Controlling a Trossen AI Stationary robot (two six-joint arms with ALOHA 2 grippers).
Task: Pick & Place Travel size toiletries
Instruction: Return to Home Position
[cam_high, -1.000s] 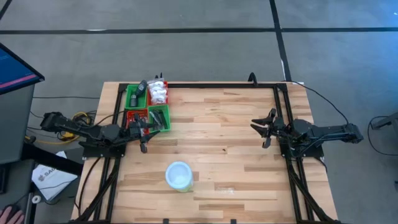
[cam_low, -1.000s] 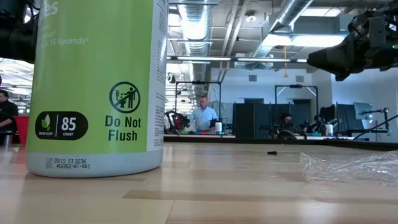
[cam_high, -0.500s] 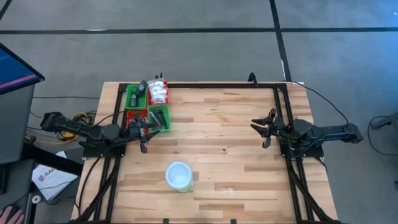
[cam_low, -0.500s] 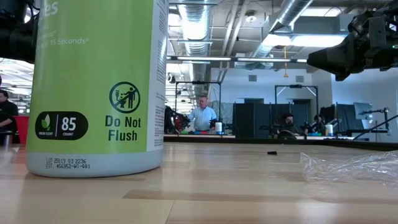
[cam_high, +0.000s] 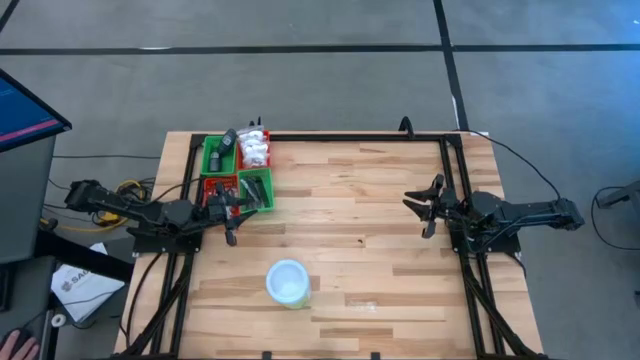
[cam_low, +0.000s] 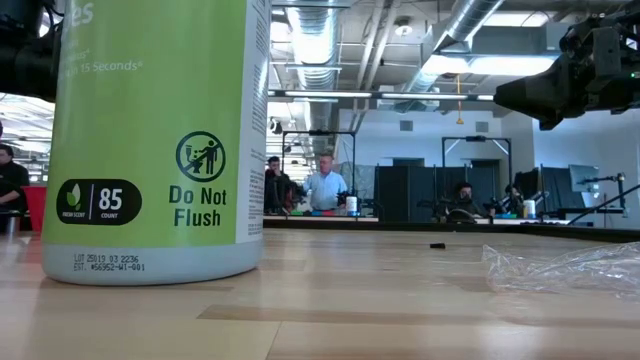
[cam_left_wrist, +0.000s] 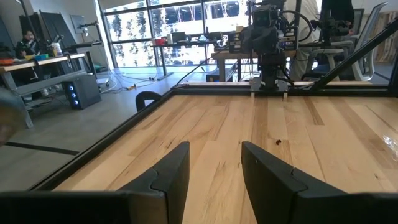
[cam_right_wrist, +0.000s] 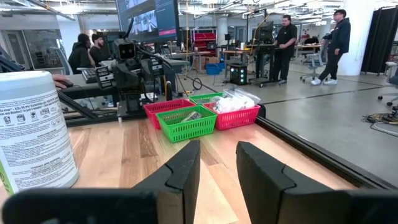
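Now the toiletries (cam_right_wrist: 231, 103) lie in the tray (cam_right_wrist: 189, 129) at the table's (cam_high: 380, 180) far left corner. The left gripper (cam_high: 229, 210) hangs beside the tray's near edge, fingers apart, empty. The right gripper (cam_high: 425, 207) waits by the right edge, likewise spread. A tub (cam_high: 287, 282) stands near the front edge.

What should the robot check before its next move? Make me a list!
1. Left gripper open and empty: ok.
2. Right gripper open and empty: ok.
3. White toiletries sitting inside the tray: ok.
4. Wipes tub upright, apart from both grippers: ok.
5. Nothing left to pick up: cannot tell; a small dark speck lies loose, too small to identify.
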